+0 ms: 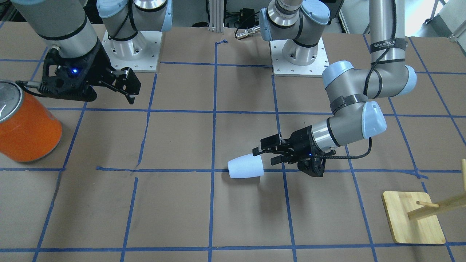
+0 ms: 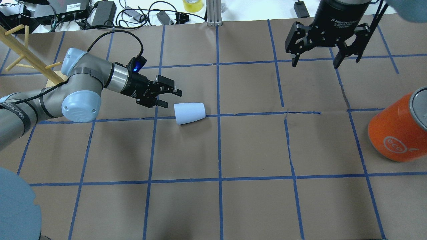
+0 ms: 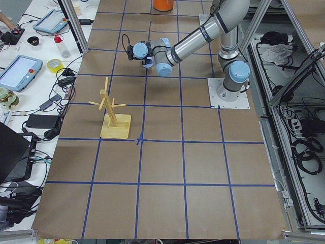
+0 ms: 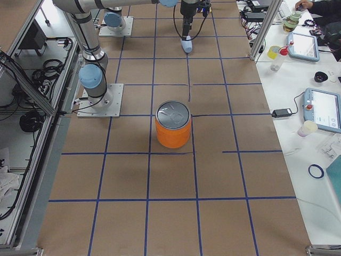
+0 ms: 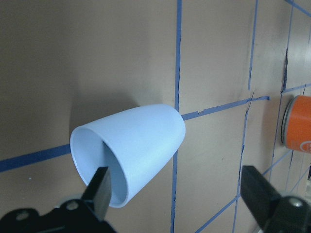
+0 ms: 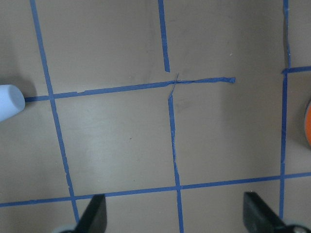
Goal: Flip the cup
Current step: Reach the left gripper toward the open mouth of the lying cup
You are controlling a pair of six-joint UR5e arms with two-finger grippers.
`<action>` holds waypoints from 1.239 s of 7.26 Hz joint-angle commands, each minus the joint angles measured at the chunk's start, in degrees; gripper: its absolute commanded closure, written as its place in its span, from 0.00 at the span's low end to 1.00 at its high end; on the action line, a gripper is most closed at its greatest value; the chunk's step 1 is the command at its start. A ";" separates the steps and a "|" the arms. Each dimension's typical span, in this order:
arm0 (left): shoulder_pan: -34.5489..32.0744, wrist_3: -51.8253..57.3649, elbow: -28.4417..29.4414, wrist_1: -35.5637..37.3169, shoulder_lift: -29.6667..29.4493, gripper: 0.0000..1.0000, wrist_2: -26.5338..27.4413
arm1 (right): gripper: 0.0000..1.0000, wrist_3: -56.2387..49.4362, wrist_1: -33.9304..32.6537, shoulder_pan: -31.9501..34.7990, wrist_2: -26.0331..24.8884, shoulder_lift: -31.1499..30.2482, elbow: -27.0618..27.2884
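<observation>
The pale blue cup (image 2: 189, 113) lies on its side on the brown table, across a blue tape line; it also shows in the front view (image 1: 245, 166). Its mouth faces my left gripper (image 2: 170, 98), which is open and slanted down above the table right at the rim. In the left wrist view the cup (image 5: 131, 145) fills the middle, and one finger (image 5: 99, 189) overlaps the lower rim of the mouth while the other stands clear to the side. My right gripper (image 2: 315, 63) is open and empty, hanging above the far right of the table. The cup's base shows in the right wrist view (image 6: 9, 102).
A large orange can (image 2: 398, 133) with a silver top stands at the right, well away from the cup. A wooden mug rack (image 2: 20, 50) on a square base (image 1: 413, 218) stands at the far left behind my left arm. Blue tape lines grid the table.
</observation>
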 commanded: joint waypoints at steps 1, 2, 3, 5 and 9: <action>0.00 -7.13 -1.01 0.96 -1.16 0.08 3.81 | 0.00 -0.10 3.80 -0.80 -3.91 -1.08 -1.12; -0.09 -11.06 -1.28 1.39 -1.77 0.08 3.14 | 0.00 -0.62 3.46 -0.98 -3.75 -0.99 -0.68; -0.09 -12.14 -1.37 2.18 -2.30 0.08 2.96 | 0.00 -0.63 4.06 -0.72 -3.58 -0.55 0.89; -0.61 -13.56 -1.45 2.28 -2.74 0.08 -2.10 | 0.00 -0.10 4.16 -0.63 -3.66 1.20 8.86; -0.88 -13.47 -1.37 7.79 -6.16 0.08 -3.98 | 0.00 -0.54 3.90 -0.54 -3.66 5.16 17.94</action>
